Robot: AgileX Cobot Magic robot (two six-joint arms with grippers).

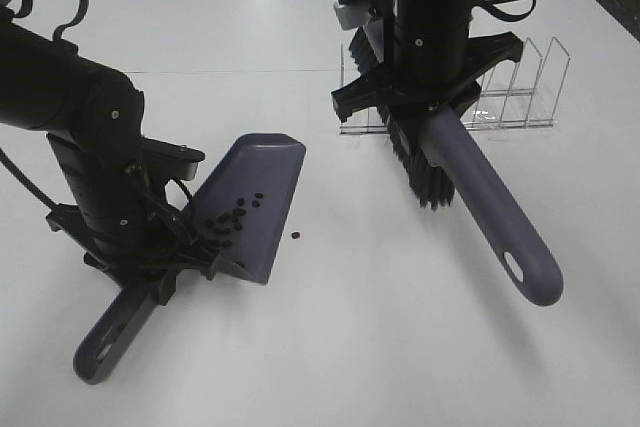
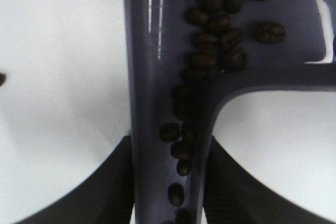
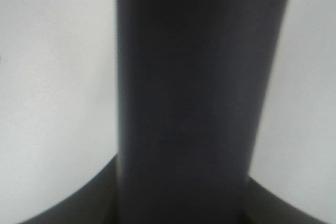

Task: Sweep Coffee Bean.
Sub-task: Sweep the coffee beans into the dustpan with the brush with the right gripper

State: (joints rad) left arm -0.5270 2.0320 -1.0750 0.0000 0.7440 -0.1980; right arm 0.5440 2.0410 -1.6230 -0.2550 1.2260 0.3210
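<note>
Nearest the camera in the high view, the left gripper [image 1: 165, 277] is closed tight on the handle of the purple dustpan [image 1: 258, 182]. The handle's free end sticks out toward the front edge of the white table [image 1: 350, 357]. In the left wrist view the two dark fingers [image 2: 107, 192] press the handle from either side, with no gap showing. The left arm comes in from the left edge, bends down over the pan and holds it tilted, its flat mouth angled away from the gripper.

Most of the coffee beans [image 1: 228, 222] lie inside the dustpan, bunched at the handle end. The left wrist view shows them clustered [image 2: 218, 30] where the pan narrows, with a line of them trailing down the handle's channel between the fingers. One stray bean [image 1: 296, 236] sits on the table just beside the pan's edge (the dark speck at the edge of the left wrist view looks like the same one, though it is cut off).

Farther back, the right gripper [image 1: 425, 112] points straight down from a near-vertical arm and is clamped on the purple brush [image 1: 490, 217]. The black bristles [image 1: 428, 179] hang under it and the handle slopes forward and to the right. The right wrist view is filled by the blurred handle [image 3: 184, 98].

Behind the brush stands a wire rack [image 1: 520, 97].
</note>
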